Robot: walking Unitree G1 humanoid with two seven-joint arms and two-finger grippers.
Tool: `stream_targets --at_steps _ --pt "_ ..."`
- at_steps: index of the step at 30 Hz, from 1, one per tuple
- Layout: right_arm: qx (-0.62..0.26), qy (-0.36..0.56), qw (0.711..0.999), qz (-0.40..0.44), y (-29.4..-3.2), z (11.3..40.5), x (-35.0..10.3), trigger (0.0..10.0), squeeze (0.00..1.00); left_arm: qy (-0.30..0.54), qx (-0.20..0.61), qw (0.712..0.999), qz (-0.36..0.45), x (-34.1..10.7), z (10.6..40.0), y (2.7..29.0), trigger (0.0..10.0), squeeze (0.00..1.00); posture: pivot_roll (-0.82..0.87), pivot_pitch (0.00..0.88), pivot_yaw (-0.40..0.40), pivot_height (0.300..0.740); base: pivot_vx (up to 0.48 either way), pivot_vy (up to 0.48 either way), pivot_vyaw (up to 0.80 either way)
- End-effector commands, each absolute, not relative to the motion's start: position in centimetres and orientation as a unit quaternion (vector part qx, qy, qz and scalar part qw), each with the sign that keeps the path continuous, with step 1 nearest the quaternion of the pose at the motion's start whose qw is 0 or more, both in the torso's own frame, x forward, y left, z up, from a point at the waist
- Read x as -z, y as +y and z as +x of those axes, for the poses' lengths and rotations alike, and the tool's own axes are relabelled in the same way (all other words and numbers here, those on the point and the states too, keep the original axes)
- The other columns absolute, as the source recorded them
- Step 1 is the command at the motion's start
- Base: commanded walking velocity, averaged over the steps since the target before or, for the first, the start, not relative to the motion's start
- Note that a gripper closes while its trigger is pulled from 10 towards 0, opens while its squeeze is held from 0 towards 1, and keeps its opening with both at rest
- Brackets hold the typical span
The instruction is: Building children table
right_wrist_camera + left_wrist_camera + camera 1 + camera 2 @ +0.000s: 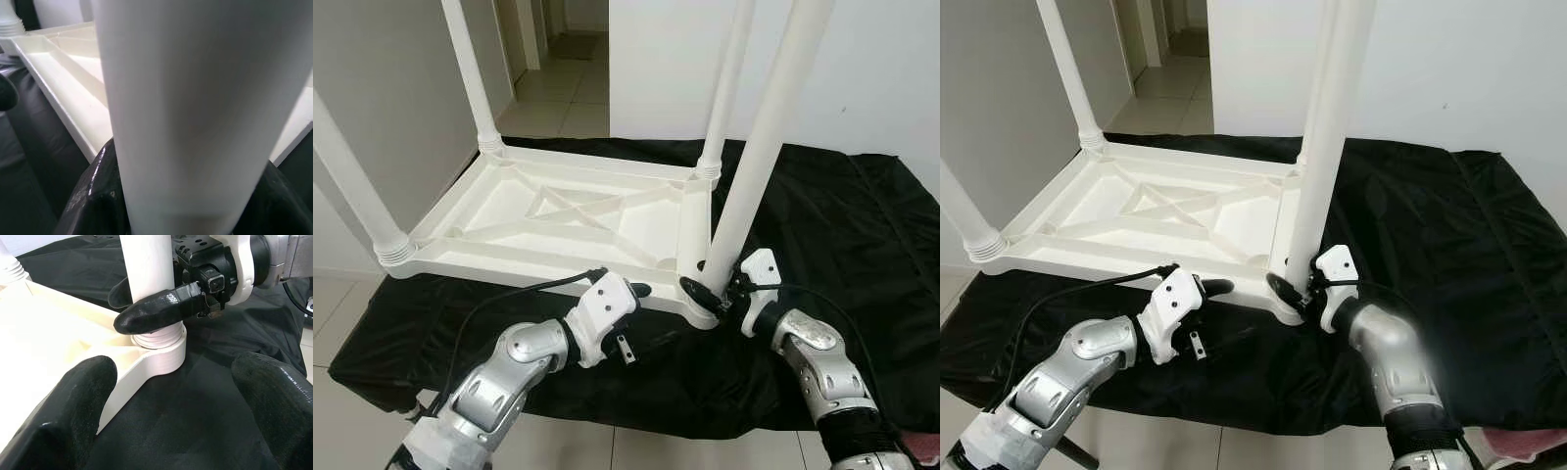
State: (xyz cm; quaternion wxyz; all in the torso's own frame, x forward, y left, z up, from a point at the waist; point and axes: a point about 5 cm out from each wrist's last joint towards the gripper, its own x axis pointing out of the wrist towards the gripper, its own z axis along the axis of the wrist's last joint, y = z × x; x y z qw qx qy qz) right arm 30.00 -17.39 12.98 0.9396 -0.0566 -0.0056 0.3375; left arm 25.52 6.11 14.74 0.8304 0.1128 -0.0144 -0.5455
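Smooth white plastic table, matt black cloth, glossy pincer fingers

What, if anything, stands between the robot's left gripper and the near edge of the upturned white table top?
Nothing visible does. The left gripper, jaws open, sits right at the table top edge, with bare black cloth between. The right gripper holds the near leg off to the side.

An upturned white tabletop is laid on a black cloth, with four white legs standing up from its corners. The near right leg is gripped just above its socket by the right gripper. The left gripper is held beside the tabletop's near edge, fingers apart.
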Motion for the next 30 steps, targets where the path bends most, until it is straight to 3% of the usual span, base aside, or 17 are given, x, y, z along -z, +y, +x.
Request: stream_targets --at_steps 1,5,11,24,28,30 --pt "-0.318 0.006 0.947 -0.032 -17.4 29.6 -12.5 10.0 0.0 -0.003 0.581 0.806 0.116 -14.5 25.1 5.9 10.0 0.0 -0.06 0.018 0.045 0.74 0.0 0.0 0.0" --pt "-0.304 0.008 0.952 -0.028 -17.3 29.5 -12.5 10.0 0.0 -0.003 0.582 0.805 0.116 -14.5 25.1 5.9 10.0 0.0 -0.06 0.018 0.044 0.74 0.0 0.0 0.0" --pt "-0.188 0.018 0.982 0.001 -17.5 29.4 -11.6 10.0 0.0 -0.003 0.586 0.803 0.113 -14.4 24.9 5.6 10.0 0.0 -0.07 0.013 0.04 0.74 0.0 0.0 0.0" --pt "-0.065 0.019 0.996 0.062 -15.9 28.0 -11.1 10.0 0.0 -0.008 0.577 0.809 0.113 -14.5 25.2 5.7 10.0 0.0 -0.07 0.008 0.036 0.74 0.0 0.0 0.0" --pt "0.045 0.01 0.995 0.085 -14.5 27.4 -11.2 10.0 0.0 -0.01 0.57 0.813 0.116 -14.6 25.3 6.0 10.0 0.0 -0.04 0.009 0.027 0.74 0.0 0.0 0.0" --pt "0.054 0.009 0.994 0.096 -14.1 27.3 -11.2 10.0 0.0 -0.01 0.569 0.814 0.116 -14.7 25.3 6.1 10.0 0.0 -0.03 0.01 0.028 0.74 0.0 0.0 0.0"
